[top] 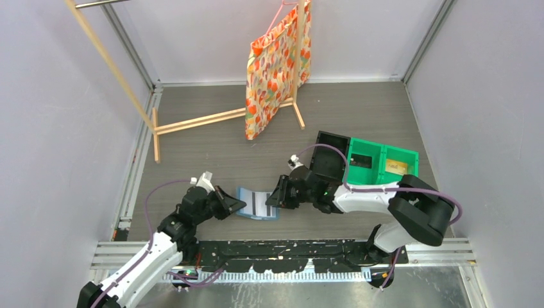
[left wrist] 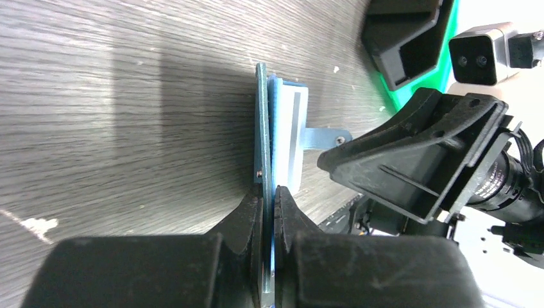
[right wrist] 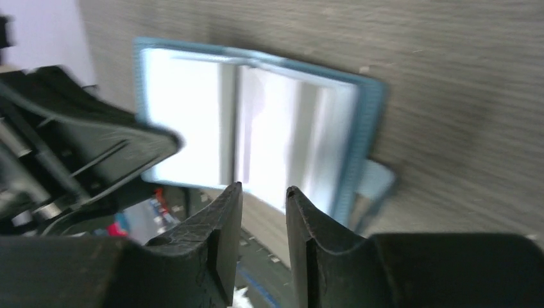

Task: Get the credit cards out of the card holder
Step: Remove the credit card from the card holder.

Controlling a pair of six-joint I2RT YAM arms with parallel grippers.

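The card holder (top: 258,204) is held open above the table between my two grippers, teal outside with pale translucent sleeves inside. My left gripper (top: 238,204) is shut on its left cover, which shows edge-on between the fingers in the left wrist view (left wrist: 263,128). My right gripper (top: 272,199) is at the holder's right edge, its jaws a little apart with nothing between them. In the right wrist view the open holder (right wrist: 256,122) lies just beyond the right gripper (right wrist: 264,189). I cannot make out single credit cards in the sleeves.
A green bin (top: 383,162) and a black bin (top: 332,154) stand behind the right arm; a small tan-yellow flat piece (top: 396,168) lies in the green bin. A wooden rack (top: 192,120) with a patterned bag (top: 276,67) stands at the back.
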